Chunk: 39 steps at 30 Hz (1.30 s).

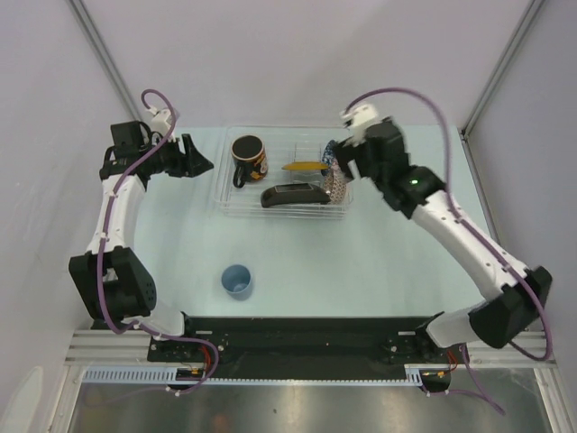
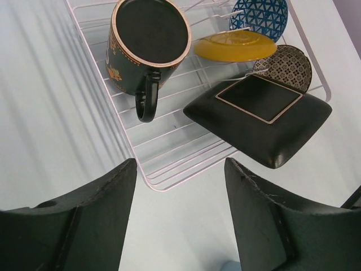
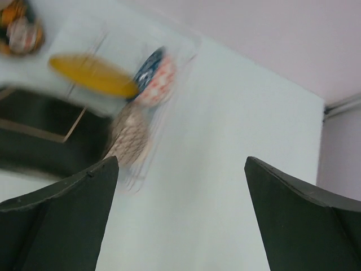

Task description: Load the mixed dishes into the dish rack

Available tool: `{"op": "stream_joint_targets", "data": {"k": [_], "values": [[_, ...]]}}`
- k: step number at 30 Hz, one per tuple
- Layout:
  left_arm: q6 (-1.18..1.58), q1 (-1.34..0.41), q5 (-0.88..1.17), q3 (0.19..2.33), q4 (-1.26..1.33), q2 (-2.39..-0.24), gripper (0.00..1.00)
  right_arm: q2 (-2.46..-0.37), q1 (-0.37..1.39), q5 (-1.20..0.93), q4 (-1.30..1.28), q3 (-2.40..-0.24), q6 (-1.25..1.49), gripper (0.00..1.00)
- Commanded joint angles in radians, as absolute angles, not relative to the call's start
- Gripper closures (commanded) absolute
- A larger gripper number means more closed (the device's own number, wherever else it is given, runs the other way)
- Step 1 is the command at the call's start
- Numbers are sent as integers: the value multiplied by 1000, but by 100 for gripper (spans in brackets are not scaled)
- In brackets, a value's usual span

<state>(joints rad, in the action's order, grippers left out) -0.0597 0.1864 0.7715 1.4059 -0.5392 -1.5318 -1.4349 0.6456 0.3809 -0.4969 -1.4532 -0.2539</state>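
Note:
The clear dish rack (image 1: 275,142) stands at the table's far middle. In it are the dark mug (image 1: 248,158) standing upright, the yellow plate (image 1: 304,166), the black square plate (image 1: 295,195) and the beige patterned bowl (image 1: 338,188). The left wrist view shows the mug (image 2: 148,45), yellow plate (image 2: 236,46), blue patterned bowl (image 2: 259,17), beige bowl (image 2: 285,65) and black plate (image 2: 259,116) in the rack (image 2: 169,152). The light-blue cup (image 1: 237,280) stands alone on the table, nearer the front. My left gripper (image 1: 203,162) is open and empty, left of the rack. My right gripper (image 1: 335,158) is open and empty at the rack's right end.
The right wrist view is blurred; it shows the yellow plate (image 3: 93,75), blue bowl (image 3: 149,70) and beige bowl (image 3: 130,138) to the left of the open fingers (image 3: 67,203). Pale walls and frame posts enclose the table on three sides.

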Motion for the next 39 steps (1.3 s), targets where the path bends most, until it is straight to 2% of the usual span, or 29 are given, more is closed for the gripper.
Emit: {"op": "stream_joint_targets", "data": {"k": [1, 2, 3, 4, 6, 7, 11, 13, 15, 18, 20, 21, 23, 31, 39], "values": [[-43, 196, 802, 1427, -503, -1494, 31, -1313, 561, 235, -203, -1474, -171, 0], [-38, 196, 802, 1433, -497, -1496, 31, -1340, 554, 238, -187, -1488, -182, 0], [-28, 198, 804, 1434, -494, -1497, 31, -1458, 475, 213, -236, -1587, -129, 0], [-20, 196, 802, 1437, -489, -1502, 31, -1529, 416, 54, -305, -1685, -82, 0], [-9, 196, 804, 1445, -482, -1503, 31, -1665, 361, -21, -426, -1901, 18, 0], [-9, 198, 802, 1448, -486, -1503, 31, -1740, 371, -14, -414, -1929, 3, 0], [-25, 196, 779, 1460, -500, -1497, 31, -1917, 471, 129, -379, -2087, -338, 3], [-25, 196, 776, 1471, -511, -1506, 31, -1971, 462, 86, -399, -2120, -338, 12], [-20, 195, 776, 1480, -515, -1522, 31, -1986, 459, 28, -431, -2131, -281, 11], [-23, 196, 775, 1486, -519, -1535, 31, -1921, 520, 59, -439, -1987, -335, 6], [-23, 196, 778, 1491, -519, -1543, 31, -1810, 614, 135, -355, -1760, -429, 1], [-21, 195, 781, 1493, -518, -1555, 31, -1774, 645, 234, -312, -1681, -474, 0], [-15, 196, 782, 1494, -520, -1562, 31, -1682, 705, 302, -215, -1504, -586, 0], [-18, 198, 781, 1497, -523, -1559, 31, -1525, 722, 204, -308, -1414, -561, 0], [-15, 196, 784, 1485, -518, -1545, 32, -1551, 768, 175, -382, -1413, -629, 1]]}}
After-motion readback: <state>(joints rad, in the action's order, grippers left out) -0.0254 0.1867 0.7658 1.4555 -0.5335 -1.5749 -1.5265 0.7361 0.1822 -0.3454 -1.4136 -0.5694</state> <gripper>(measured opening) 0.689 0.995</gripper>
